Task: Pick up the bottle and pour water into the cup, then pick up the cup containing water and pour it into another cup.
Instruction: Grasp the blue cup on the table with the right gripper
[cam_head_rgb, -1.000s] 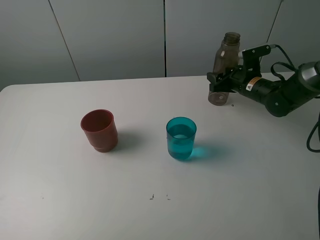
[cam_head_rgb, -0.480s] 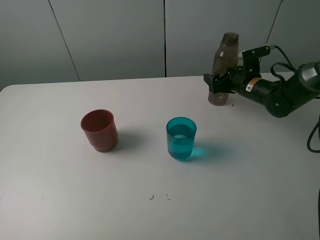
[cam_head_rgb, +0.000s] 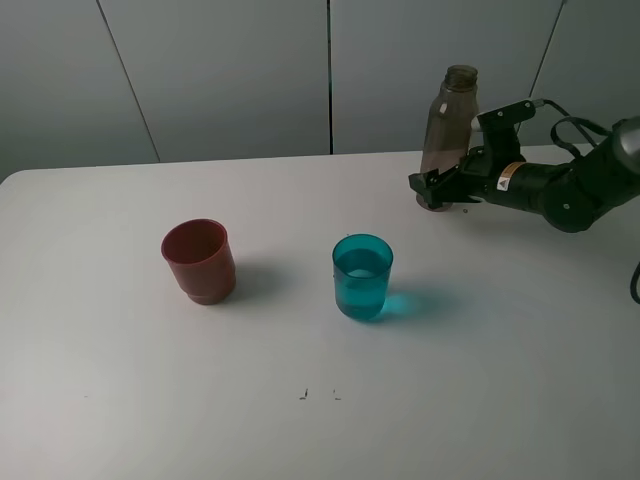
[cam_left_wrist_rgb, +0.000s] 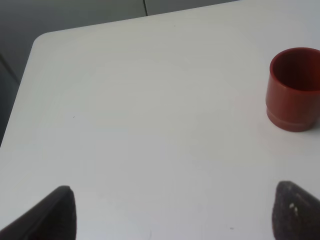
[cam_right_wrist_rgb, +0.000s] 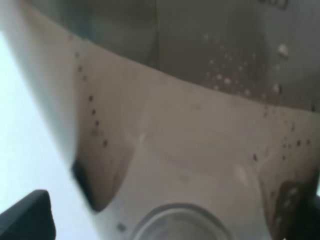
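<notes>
The smoky grey-brown bottle (cam_head_rgb: 447, 130) stands upright and uncapped on the table at the back right. My right gripper (cam_head_rgb: 437, 190) is open, its jaws low on either side of the bottle's base. In the right wrist view the bottle (cam_right_wrist_rgb: 190, 125) fills the picture, with droplets on its wall. The teal cup (cam_head_rgb: 362, 277) stands near the table's middle with water in it. Left of it stands another cup (cam_head_rgb: 200, 261), red-brown and opaque; it also shows in the left wrist view (cam_left_wrist_rgb: 294, 90). My left gripper (cam_left_wrist_rgb: 172, 212) is open over bare table, well short of the red-brown cup.
The white table (cam_head_rgb: 500, 380) has a rounded far-left corner (cam_left_wrist_rgb: 42, 40). A grey panelled wall (cam_head_rgb: 230, 70) rises behind it. Black cables (cam_head_rgb: 570, 125) loop behind the right arm. A few small dark marks (cam_head_rgb: 318, 394) lie on the table near the front.
My right gripper has opened off the bottle, which now stands free on the table. The gripper has sunk a little toward the bottle's base. Both cups are unmoved.
</notes>
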